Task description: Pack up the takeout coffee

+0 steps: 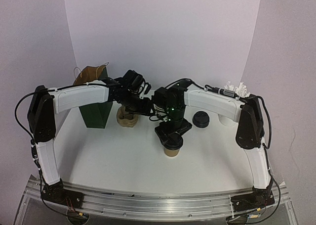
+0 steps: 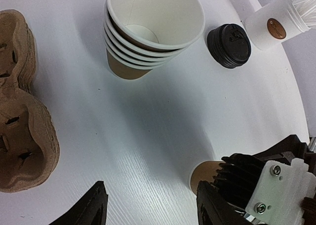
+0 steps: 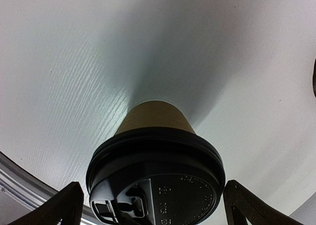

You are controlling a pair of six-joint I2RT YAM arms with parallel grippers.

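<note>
Top external: I see the right gripper (image 1: 169,137) directly above the coffee (image 1: 172,152), which stands upright mid-table. Left wrist: my left gripper (image 2: 150,210) is open, with only bare table between its fingers; carriers (image 2: 22,111) lie to the left and a cup stack (image 2: 148,32) ahead. Right wrist: the jaws are spread wide, one on each side of the lidded coffee, not clamped.
</note>
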